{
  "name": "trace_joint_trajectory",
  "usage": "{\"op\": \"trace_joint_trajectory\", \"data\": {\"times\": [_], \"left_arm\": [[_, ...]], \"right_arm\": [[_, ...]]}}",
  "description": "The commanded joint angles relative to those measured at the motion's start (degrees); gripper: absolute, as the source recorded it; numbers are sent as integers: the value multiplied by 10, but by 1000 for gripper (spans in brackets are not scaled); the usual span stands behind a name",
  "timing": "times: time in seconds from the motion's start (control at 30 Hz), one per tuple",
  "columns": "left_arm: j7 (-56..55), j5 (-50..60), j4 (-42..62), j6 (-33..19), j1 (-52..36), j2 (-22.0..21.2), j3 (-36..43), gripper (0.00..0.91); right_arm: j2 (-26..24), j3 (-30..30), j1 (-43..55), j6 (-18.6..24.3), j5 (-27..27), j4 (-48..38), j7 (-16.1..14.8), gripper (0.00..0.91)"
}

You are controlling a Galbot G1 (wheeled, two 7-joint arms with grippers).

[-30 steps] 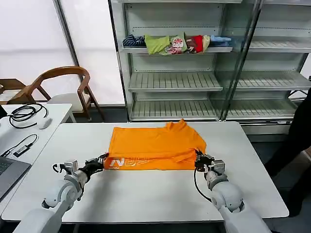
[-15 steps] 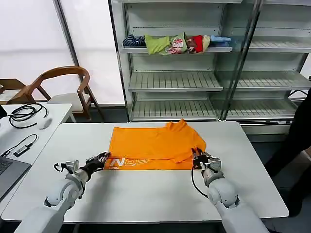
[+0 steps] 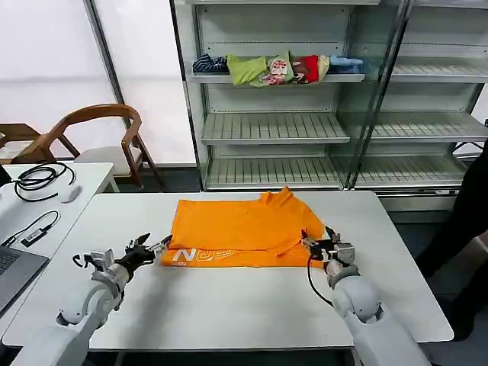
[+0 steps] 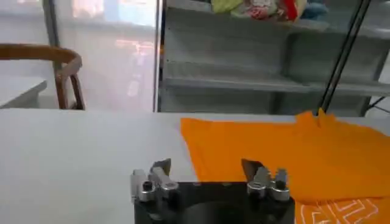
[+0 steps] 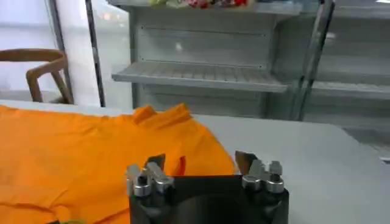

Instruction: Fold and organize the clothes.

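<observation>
Where the white table spreads smooth and matte, the orange T-shirt is laid partly folded into a rough rectangle at its middle, soft cotton with shallow creases, a small peak of cloth raised at its far edge, and white printed lettering shown along the near hem. The left gripper is held low over the table just beside the shirt's near left corner, its two dark metal fingers spread wide with nothing between them; in the left wrist view the same fingers are seen parted, with bare tabletop ahead and the orange cloth off to one side. The right gripper is placed at the shirt's near right corner, likewise spread wide and empty, the wrinkled fabric lying just beyond its fingertips.
</observation>
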Motion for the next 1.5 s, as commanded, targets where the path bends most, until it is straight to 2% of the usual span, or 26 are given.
{"op": "trace_joint_trajectory", "data": {"times": [0.03,0.23,0.63,0.67,0.7,0.73,0.77,1.5], "left_arm": [[-30,23,-80,32,73,0,-8,907],[-48,32,-78,53,74,-10,8,907],[-59,36,-45,62,54,-18,16,907],[-60,37,-44,65,53,-18,16,907],[-60,37,-45,68,53,-18,16,907],[-60,37,-45,69,53,-18,16,907],[-60,37,-46,70,54,-18,17,10],[-47,46,-25,68,40,-30,36,10]], "right_arm": [[-17,24,-89,-9,11,76,5,907],[-13,39,-119,-22,7,79,12,907],[-9,56,-124,-15,8,60,7,907],[-9,54,-121,-15,8,57,5,877],[-9,52,-116,-12,11,52,3,474],[-8,50,-114,-11,12,51,1,232],[-8,47,-112,-9,15,48,0,0],[-10,32,-97,-17,29,37,-5,0]]}}
